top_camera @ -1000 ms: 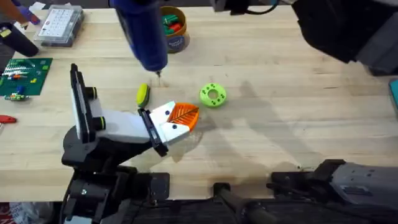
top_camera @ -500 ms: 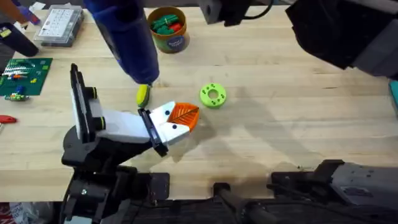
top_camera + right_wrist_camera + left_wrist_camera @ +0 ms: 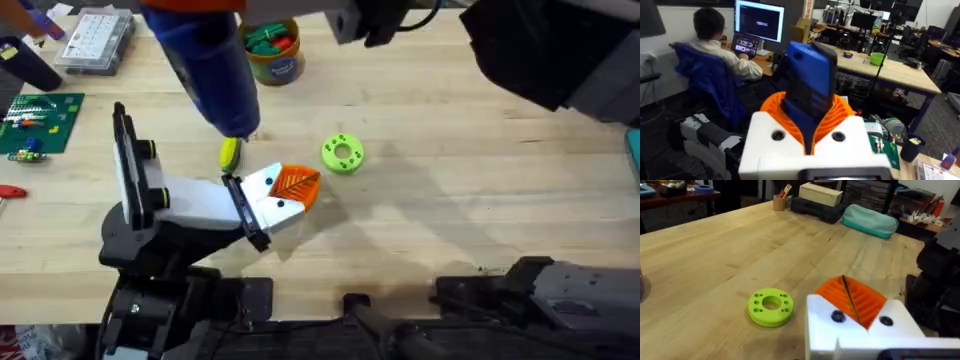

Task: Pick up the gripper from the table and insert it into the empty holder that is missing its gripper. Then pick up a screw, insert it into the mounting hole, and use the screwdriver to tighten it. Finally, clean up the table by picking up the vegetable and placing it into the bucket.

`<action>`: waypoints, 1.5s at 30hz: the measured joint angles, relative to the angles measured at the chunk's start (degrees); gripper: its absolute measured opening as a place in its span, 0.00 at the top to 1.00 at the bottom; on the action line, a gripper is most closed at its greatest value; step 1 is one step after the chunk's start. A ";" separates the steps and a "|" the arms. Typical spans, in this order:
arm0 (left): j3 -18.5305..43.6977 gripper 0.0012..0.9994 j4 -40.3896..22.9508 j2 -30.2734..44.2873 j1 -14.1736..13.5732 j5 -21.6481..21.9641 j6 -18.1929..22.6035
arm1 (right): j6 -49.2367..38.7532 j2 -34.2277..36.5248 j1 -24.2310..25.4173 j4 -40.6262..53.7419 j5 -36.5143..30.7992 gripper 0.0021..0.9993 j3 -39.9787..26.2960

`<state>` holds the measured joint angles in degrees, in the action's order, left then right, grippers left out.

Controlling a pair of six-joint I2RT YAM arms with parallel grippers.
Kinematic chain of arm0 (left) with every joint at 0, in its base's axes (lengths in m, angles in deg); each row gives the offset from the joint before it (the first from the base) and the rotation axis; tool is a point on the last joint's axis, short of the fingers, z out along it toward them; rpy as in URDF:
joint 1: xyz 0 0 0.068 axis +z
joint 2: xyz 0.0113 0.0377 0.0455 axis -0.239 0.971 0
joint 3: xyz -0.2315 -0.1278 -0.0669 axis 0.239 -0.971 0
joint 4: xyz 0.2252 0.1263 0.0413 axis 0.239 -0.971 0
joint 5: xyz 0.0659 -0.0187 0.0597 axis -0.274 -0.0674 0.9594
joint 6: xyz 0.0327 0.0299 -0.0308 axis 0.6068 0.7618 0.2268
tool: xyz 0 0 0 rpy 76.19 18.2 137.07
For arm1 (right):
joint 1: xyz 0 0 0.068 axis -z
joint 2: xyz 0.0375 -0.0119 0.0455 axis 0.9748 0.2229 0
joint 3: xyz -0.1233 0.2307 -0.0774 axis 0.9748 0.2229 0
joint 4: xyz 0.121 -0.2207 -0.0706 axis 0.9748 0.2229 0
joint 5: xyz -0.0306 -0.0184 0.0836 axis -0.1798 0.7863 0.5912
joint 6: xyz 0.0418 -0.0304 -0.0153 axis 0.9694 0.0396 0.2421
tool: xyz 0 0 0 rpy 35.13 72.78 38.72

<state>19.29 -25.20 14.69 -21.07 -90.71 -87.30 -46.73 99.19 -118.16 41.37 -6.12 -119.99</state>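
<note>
Thick blue cylindrical screwdriver clamped in right gripper, had swung left; tip now just over small yellow-green vegetable. Left gripper stayed closed, empty, right of vegetable. Orange-brown bucket far behind. Screwing apparently finished; cleanup pending.

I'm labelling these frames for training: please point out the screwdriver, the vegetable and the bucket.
screwdriver (image 3: 215,70), overhead view, on its blue body.
vegetable (image 3: 230,154), overhead view, on its yellow middle.
bucket (image 3: 283,68), overhead view, on the blue label on its side.
</note>
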 joint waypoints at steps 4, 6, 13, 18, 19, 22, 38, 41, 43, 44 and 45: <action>0.00 0.99 0.00 0.00 0.00 0.00 0.00 | -0.23 0.00 0.00 0.00 0.76 0.96 0.00; 0.00 0.99 0.00 0.00 0.00 0.00 0.00 | -0.46 0.00 0.00 -0.20 0.89 0.96 0.04; 0.00 0.99 0.00 0.00 0.00 0.02 0.00 | -0.91 -0.02 0.02 -4.97 0.94 0.96 2.72; 0.00 0.99 0.00 0.00 0.00 0.00 0.00 | -0.88 0.00 0.00 -7.32 0.94 0.96 5.91; 0.00 0.99 0.00 0.00 0.00 0.00 0.00 | -0.88 0.00 0.00 -7.34 0.94 0.96 6.26; 0.00 0.99 0.00 0.00 0.00 0.00 0.00 | -0.88 0.00 0.00 -7.56 0.92 0.96 6.98; 0.00 0.99 0.00 0.00 0.00 0.00 0.00 | -0.90 0.00 0.00 -8.22 0.91 0.96 9.56; 0.00 0.99 0.00 0.00 0.00 0.00 0.00 | -0.90 0.00 0.00 -8.49 0.65 0.96 10.73; 0.00 0.99 0.00 0.00 0.00 0.00 0.00 | -0.91 0.00 0.02 -10.13 0.47 0.96 12.03; 0.00 0.99 0.00 0.00 0.00 0.00 0.00 | -0.89 0.00 0.01 -11.10 0.46 0.96 12.65; 0.00 0.99 0.00 0.00 0.00 0.00 0.00 | -0.90 0.00 0.00 -12.37 0.40 0.96 13.38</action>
<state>19.29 -25.20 14.69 -21.07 -90.71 -87.30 -47.63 99.19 -118.16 29.00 -5.72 -106.61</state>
